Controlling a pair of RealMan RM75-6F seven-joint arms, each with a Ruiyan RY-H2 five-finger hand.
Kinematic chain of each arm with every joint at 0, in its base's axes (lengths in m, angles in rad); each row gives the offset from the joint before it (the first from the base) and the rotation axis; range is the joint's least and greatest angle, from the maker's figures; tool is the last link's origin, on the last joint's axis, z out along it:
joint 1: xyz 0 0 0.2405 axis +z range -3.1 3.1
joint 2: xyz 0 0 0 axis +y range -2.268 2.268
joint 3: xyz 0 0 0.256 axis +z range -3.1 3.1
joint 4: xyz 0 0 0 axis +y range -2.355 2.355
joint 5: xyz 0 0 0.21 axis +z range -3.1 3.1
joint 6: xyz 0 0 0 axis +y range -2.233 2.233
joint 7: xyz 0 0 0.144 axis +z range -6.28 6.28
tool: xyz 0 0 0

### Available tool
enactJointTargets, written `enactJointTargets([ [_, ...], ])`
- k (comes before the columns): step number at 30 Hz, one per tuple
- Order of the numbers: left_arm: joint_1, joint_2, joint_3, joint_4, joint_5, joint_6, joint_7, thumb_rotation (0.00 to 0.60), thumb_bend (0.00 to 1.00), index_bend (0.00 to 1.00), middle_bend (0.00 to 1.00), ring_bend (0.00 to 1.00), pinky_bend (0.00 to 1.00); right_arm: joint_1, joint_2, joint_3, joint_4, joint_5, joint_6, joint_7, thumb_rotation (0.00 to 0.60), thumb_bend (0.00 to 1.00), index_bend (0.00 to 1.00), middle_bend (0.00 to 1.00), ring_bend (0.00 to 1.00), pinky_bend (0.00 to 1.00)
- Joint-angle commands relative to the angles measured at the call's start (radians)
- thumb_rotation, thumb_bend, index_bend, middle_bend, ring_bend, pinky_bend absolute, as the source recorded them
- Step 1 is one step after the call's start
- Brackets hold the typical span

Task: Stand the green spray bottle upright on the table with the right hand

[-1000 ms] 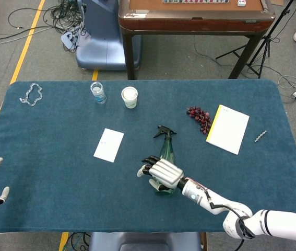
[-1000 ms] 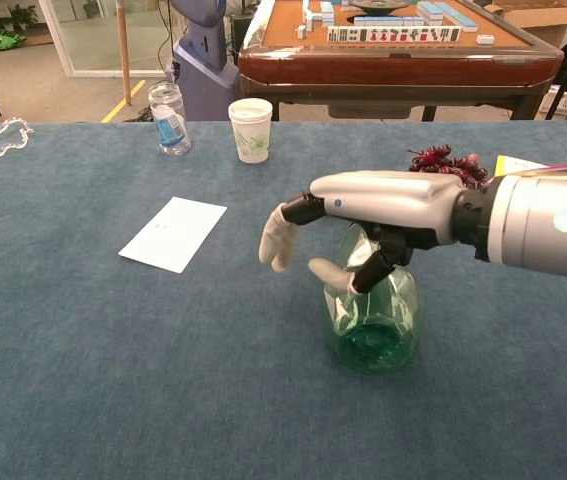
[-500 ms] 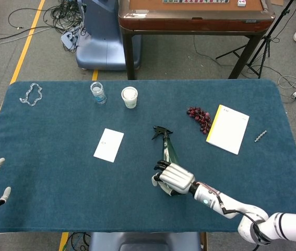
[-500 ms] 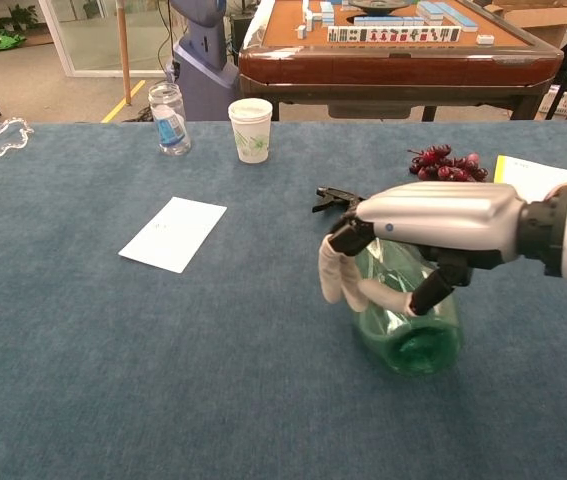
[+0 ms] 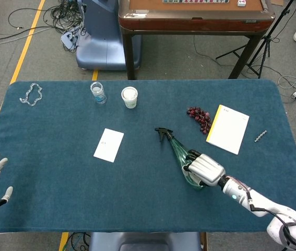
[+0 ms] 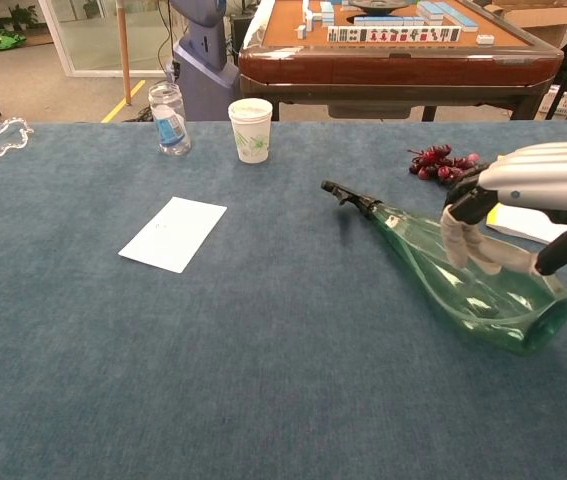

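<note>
We see the green spray bottle (image 6: 458, 283) lying on its side on the table (image 5: 59, 172), right of the white card (image 5: 108, 145); our right hand (image 5: 204, 169) curls around its wide base.

Paper cup (image 5: 129, 97): standing beside small water bottle (image 5: 98, 92).
Grapes (image 5: 199, 117): lying next to yellow-edged notepad (image 5: 227, 129).
White card (image 5: 108, 145): lying flat.
</note>
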Motion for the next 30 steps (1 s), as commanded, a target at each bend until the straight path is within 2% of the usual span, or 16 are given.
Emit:
enactJointTargets([
  [1,0.0,0.0,-0.002,0.001,-0.002,0.0,-0.001,0.6,0.36,0.11,0.0,0.0,0.0,-0.008,0.016,0.015,0.016,0.031,0.01,-0.018,0.6,0.66,0.47,0.56,0.21,0.13],
  [4,-0.002,-0.002,-0.002,0.001,-0.004,-0.004,0.0,0.6,0.36,0.11,0.0,0.0,0.0,-0.014,0.015,0.05,0.019,0.075,0.034,-0.001,0.6,0.64,0.47,0.56,0.21,0.13],
  [8,-0.004,-0.003,-0.001,0.002,0.0,-0.006,-0.002,0.6,0.36,0.11,0.0,0.0,0.0,-0.007,0.012,0.098,0.014,0.15,0.035,-0.002,0.6,0.62,0.47,0.5,0.21,0.13],
  [12,-0.002,-0.002,-0.001,0.003,-0.001,-0.004,-0.004,0.6,0.36,0.11,0.0,0.0,0.0,0.019,0.002,0.138,0.011,0.246,-0.015,-0.022,0.6,0.7,0.42,0.41,0.21,0.13],
  [15,0.0,-0.001,0.002,0.005,-0.001,-0.004,-0.004,0.6,0.36,0.11,0.0,0.0,0.0,0.05,-0.017,0.16,0.018,0.333,-0.076,-0.049,0.6,0.77,0.35,0.38,0.21,0.13],
  [21,0.003,-0.002,0.005,0.005,-0.001,-0.004,-0.004,0.6,0.36,0.11,0.0,0.0,0.0,0.119,-0.086,0.18,0.087,0.487,-0.183,-0.107,0.6,0.88,0.29,0.38,0.21,0.13],
  [30,0.006,-0.003,0.009,0.007,-0.003,-0.005,-0.006,0.6,0.36,0.11,0.0,0.0,0.0,0.188,-0.216,0.186,0.24,0.659,-0.25,-0.147,0.6,0.92,0.28,0.38,0.21,0.13],
])
